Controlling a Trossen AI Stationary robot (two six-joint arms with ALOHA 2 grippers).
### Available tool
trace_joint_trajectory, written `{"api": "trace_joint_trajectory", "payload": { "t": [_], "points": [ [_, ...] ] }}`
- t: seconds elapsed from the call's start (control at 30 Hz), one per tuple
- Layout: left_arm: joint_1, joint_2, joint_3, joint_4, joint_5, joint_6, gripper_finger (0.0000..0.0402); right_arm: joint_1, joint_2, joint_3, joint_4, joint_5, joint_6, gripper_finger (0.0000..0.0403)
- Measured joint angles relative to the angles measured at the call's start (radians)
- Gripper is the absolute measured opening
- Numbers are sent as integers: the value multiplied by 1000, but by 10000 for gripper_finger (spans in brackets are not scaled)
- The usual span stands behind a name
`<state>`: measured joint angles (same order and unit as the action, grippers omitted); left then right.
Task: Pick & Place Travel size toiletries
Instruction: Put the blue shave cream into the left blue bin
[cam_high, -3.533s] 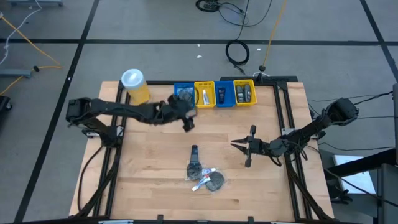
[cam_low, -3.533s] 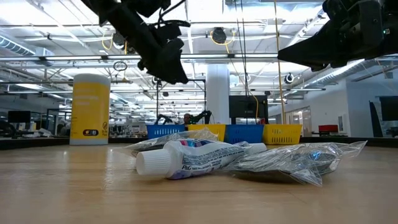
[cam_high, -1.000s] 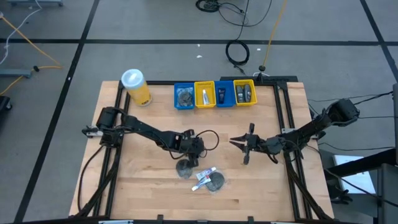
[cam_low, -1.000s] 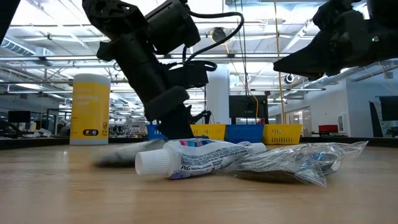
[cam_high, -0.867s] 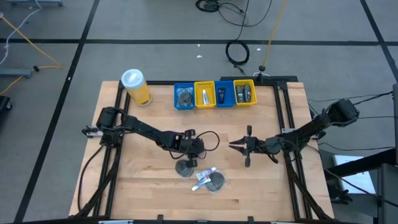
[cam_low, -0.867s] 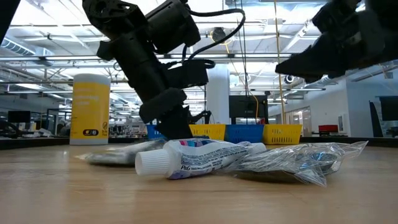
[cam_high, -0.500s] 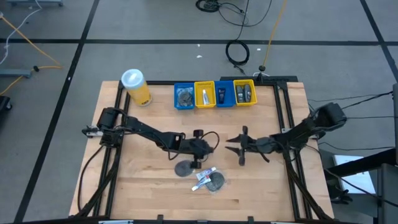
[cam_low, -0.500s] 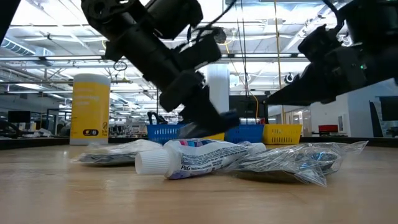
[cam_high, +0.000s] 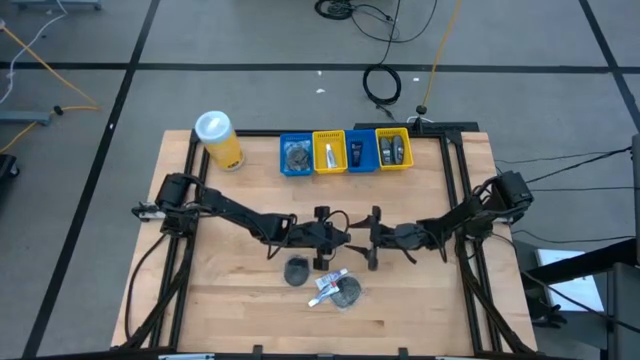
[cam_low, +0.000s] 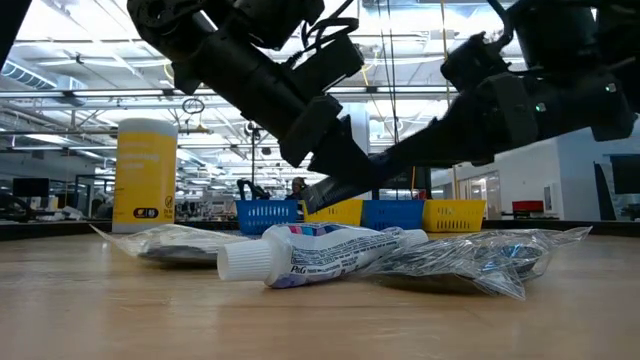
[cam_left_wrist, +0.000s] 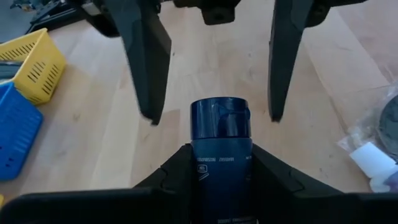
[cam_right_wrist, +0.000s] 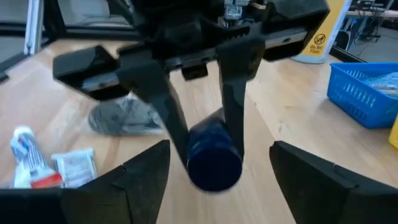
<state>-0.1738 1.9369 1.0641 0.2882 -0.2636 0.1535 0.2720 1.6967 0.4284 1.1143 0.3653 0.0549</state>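
Observation:
My left gripper (cam_high: 335, 237) hangs over the table's middle, shut on a dark blue bottle (cam_left_wrist: 221, 143) whose round end (cam_right_wrist: 214, 163) points at my right gripper (cam_high: 360, 238). The right gripper is open; its fingers (cam_left_wrist: 148, 62) stand on either side of the bottle's free end, apart from it. On the table below lie a bagged dark disc (cam_high: 297, 270), a white toothpaste tube (cam_low: 320, 255) on its side, and a second bagged disc (cam_high: 347, 291). My left gripper pinches the bottle's body (cam_left_wrist: 219, 171) between its two fingers (cam_right_wrist: 174, 127). The bottle lies along the fingers, its cap end sticking out past their tips. They reach toward the table's right, slanting a little downward. The bottle is lifted clear of the table.
Along the far edge stand a blue bin (cam_high: 296, 153), a yellow bin (cam_high: 329, 152), another blue bin (cam_high: 360, 150) and another yellow bin (cam_high: 393, 147), each with items inside. A yellow canister with a white lid (cam_high: 219, 138) stands at the far left.
My left gripper has come down, picked up the blue bottle and tipped up from pointing steeply down to a shallow slant toward the right. The bagged disc stays on the table. My right gripper has moved toward the table's left and a little down, up to the bottle's end.

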Motion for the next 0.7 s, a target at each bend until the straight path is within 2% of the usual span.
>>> {"api": "trace_joint_trajectory", "payload": {
  "t": [0.2,0.4,0.57,0.7],
  "points": [
    [0,0,0,6,-1,-1,120,-16,0,6,-10,-7,53,228],
    [0,0,0,19,-1,-3,120,-31,0,6,-14,-80,65,171],
    [0,0,0,28,0,-22,120,-31,0,6,-18,-83,65,123],
    [0,0,0,25,0,-20,123,-31,-1,6,-28,-83,65,119]
  ]
}}
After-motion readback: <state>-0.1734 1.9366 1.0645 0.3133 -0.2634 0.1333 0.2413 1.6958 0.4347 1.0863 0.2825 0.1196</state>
